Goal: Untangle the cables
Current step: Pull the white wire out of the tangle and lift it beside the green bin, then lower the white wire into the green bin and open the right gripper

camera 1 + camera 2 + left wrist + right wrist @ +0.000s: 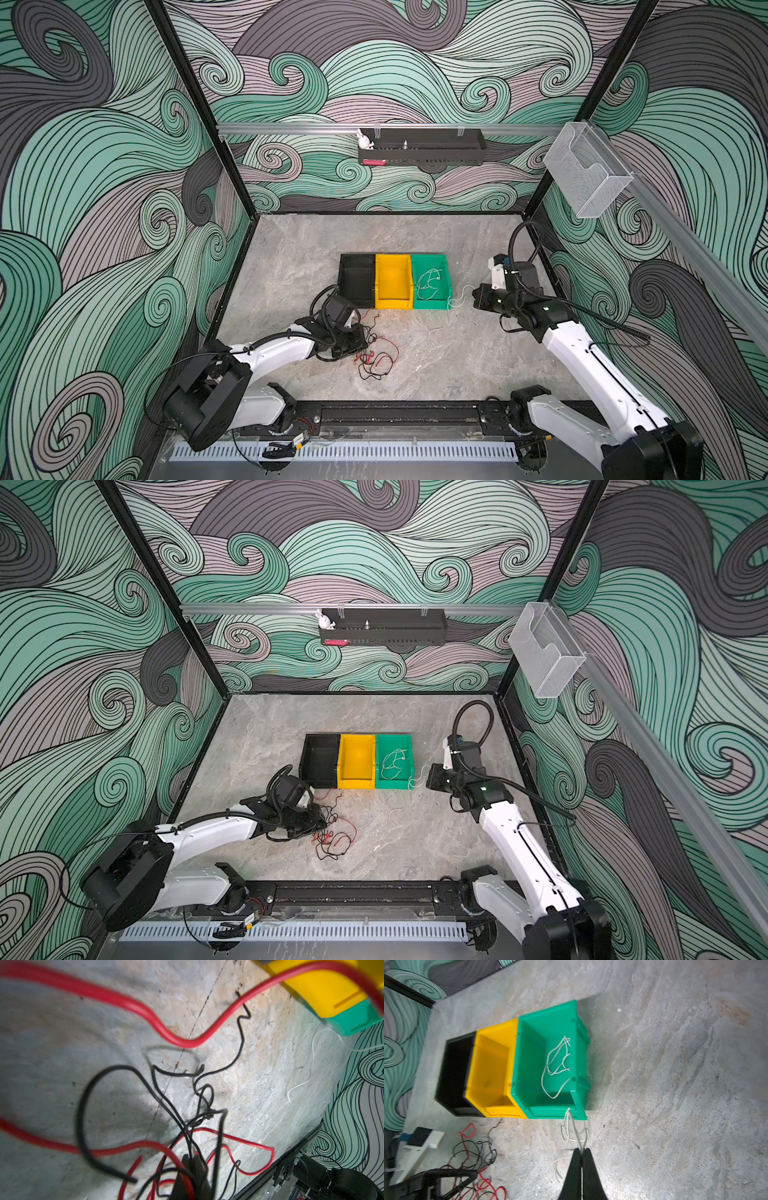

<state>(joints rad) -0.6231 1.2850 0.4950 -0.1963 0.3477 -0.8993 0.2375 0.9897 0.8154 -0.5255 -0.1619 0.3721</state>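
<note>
Pinching white cable [573, 1126], right fingers [574, 1167] could bring it into the green bin [550, 1114]; left fingers [187, 1169] clamp red-black tangle [204, 1115].

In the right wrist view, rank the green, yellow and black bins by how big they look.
1. green bin
2. yellow bin
3. black bin
Green sits nearest the camera, so real sizes may match.

In one touching row stand the black plastic bin [357, 279] left, yellow plastic bin [393, 286] middle, green plastic bin [430, 304] right; thin white wires [428, 281] lie in the last, tangled thin red and black wires [376, 358] before the first
</note>
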